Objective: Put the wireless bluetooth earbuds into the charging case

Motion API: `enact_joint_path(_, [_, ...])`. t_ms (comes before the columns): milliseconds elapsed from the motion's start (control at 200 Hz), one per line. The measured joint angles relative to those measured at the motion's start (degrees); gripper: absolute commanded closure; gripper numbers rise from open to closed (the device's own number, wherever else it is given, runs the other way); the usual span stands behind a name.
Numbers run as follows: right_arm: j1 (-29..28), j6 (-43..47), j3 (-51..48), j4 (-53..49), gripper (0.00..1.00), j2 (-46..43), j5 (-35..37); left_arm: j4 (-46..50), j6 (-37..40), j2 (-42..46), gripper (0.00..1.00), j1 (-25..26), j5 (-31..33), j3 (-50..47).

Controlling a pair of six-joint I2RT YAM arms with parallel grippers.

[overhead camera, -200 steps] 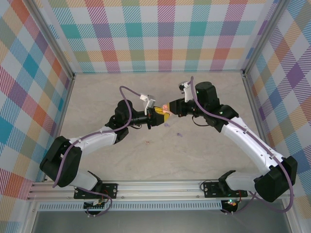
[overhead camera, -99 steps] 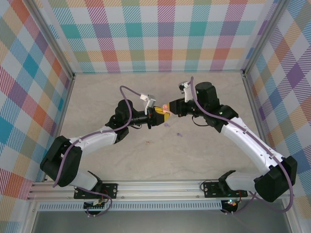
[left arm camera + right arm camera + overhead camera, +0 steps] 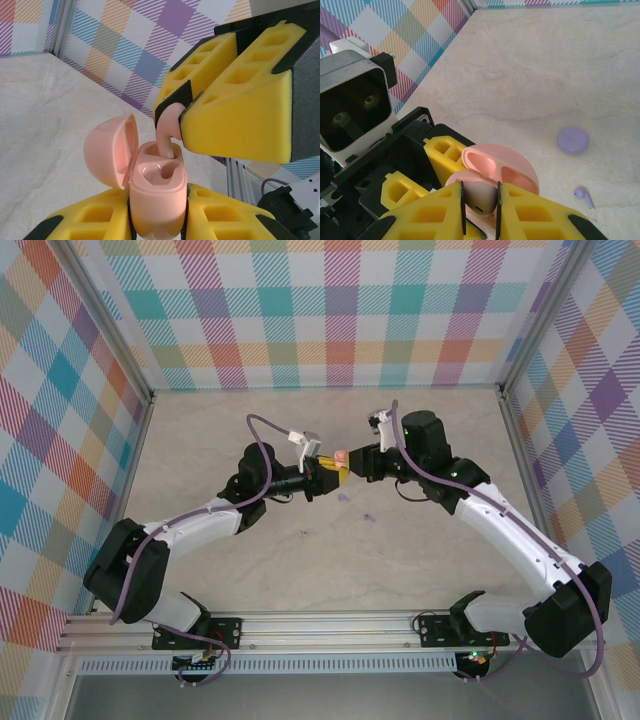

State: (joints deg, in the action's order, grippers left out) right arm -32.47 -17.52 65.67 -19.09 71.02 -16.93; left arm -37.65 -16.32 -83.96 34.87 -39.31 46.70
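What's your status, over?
Left end effector shut on open pink case. Right end effector shut on pink earbud, stem in case. Nothing blocking.

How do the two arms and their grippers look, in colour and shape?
The left arm and right arm have white shells with black joints, and a purple cable runs along each. The left gripper and right gripper have yellow foam fingers with rectangular pockets, set in black holders.

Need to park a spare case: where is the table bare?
Bare: table along the back wall, and the near middle by the rail. Crowded: centre, where left gripper and right gripper meet at the pink case, lilac case and earbud beside.
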Motion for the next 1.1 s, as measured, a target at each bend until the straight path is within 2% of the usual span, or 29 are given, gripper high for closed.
enact_joint_path(235, [-0.17, 0.44, 0.00, -0.28, 0.73, -0.04, -0.22, 0.00, -0.17, 0.00, 0.74, 0.00, -0.02, 0.07])
enact_joint_path(535, [-0.63, 1.75, 0.00, -2.21, 0.51, -0.37, 0.37, 0.20, 0.17, 0.00, 0.74, 0.00, -0.46, 0.09])
enact_joint_path(875, [-0.63, 1.66, 0.02, -6.71, 0.44, -1.92, 4.70, 0.11, 1.60, 0.09, 0.75, 0.00, -0.44, 0.28])
enact_joint_path(1100, [-0.63, 1.11, 0.02, -8.00, 0.42, -6.32, 8.55, 3.28, 4.00, 2.80, 0.75, 0.00, 0.24, 0.28])
